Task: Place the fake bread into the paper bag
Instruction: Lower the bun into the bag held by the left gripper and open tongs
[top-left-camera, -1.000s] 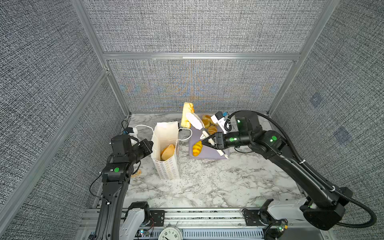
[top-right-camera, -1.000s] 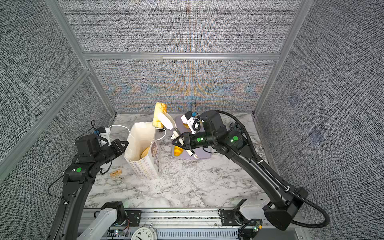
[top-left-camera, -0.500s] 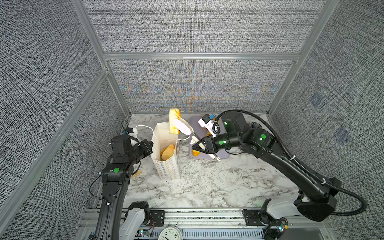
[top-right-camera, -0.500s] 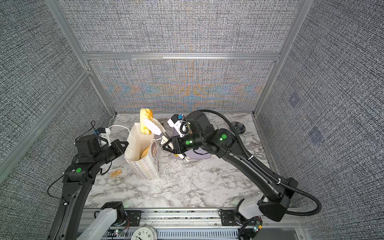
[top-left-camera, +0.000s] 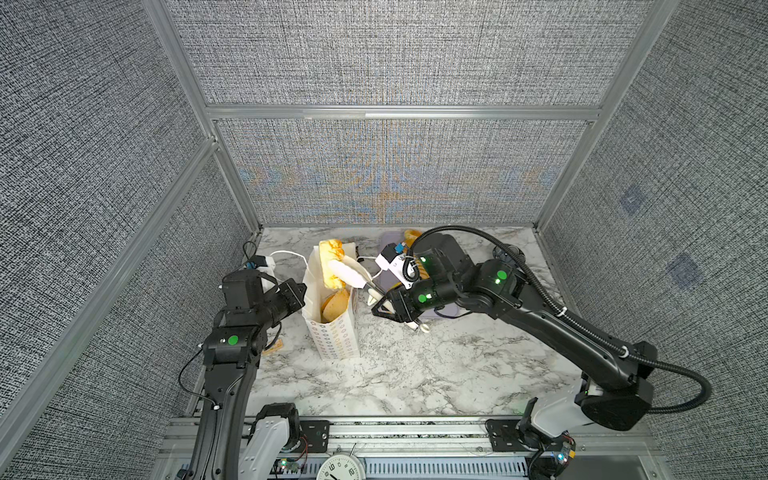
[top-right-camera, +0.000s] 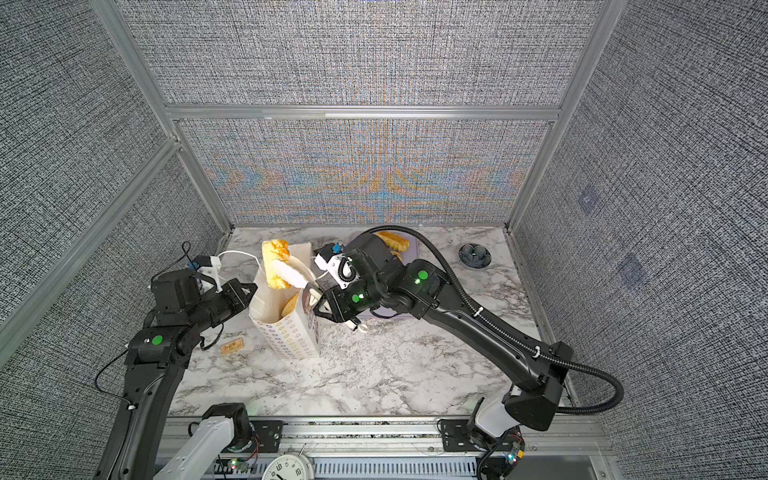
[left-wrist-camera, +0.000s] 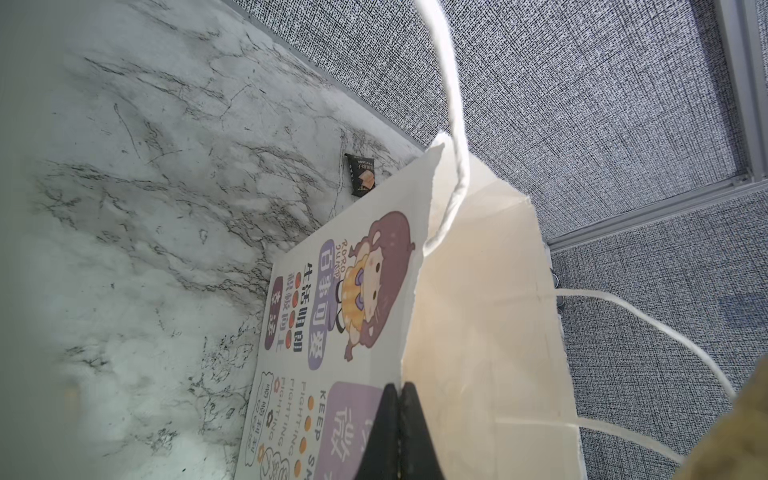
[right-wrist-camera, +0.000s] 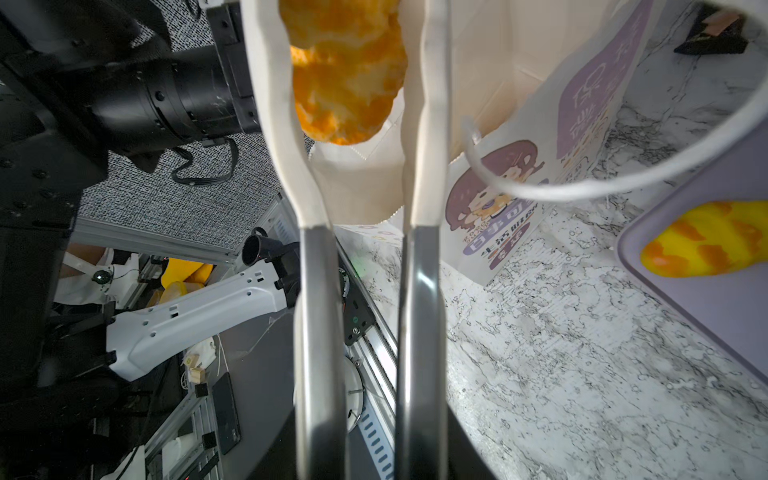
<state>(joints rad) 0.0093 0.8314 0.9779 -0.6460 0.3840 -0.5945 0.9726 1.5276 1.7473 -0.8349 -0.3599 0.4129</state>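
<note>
The tongs (top-left-camera: 353, 275), clamped in the right gripper (top-left-camera: 384, 305), are squeezing a yellow loaf (top-left-camera: 332, 266), their tips narrowed to its width. The loaf is hanging roughly upright, crosswise to them, with its lower end pointing into the paper bag (top-left-camera: 337, 338), where a bun (top-left-camera: 335, 306) is lying. The left gripper (left-wrist-camera: 399, 392) is pinching the bag's rim. Another pastry (right-wrist-camera: 706, 241) is resting on the lavender tray (right-wrist-camera: 706, 311). Over the last second the loaf has been travelling leftward from the tray.
</note>
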